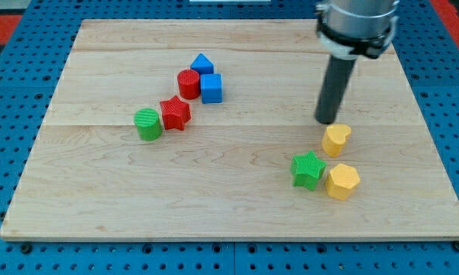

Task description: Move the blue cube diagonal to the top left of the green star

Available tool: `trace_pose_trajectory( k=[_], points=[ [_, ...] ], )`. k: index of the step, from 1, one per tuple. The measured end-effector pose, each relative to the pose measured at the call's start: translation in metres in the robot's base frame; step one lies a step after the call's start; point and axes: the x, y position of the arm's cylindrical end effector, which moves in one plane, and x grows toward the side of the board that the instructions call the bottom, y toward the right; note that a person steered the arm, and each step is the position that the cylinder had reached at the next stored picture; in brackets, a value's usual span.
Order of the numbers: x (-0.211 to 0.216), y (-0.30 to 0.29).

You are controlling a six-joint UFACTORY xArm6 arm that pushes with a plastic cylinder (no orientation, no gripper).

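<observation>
The blue cube point(211, 88) sits in the upper middle of the wooden board point(99, 191), touching a red cylinder point(188, 83) on its left and a blue triangular block point(202, 63) just above. The green star point(308, 169) lies at the lower right, next to a yellow hexagon point(342, 181). My tip point(326, 121) is at the right, just beyond and left of a yellow heart point(336, 139). It is beyond the green star and far to the right of the blue cube.
A red star point(175, 113) and a green cylinder point(147, 124) lie left of centre, below the blue cube's cluster. Blue pegboard point(15, 76) surrounds the board on all sides.
</observation>
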Motion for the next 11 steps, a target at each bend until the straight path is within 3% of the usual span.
trace_pose_trajectory(
  k=[1,2,3,5,6,7,8,9,11],
  points=[
    [0.048,0.022],
    [0.048,0.005],
    [-0.016,-0.005],
    [-0.105,-0.157],
    [-0.13,-0.222],
    [-0.109,-0.264],
    [-0.086,-0.187],
    [-0.071,-0.149],
    [-0.05,-0.184]
  ],
)
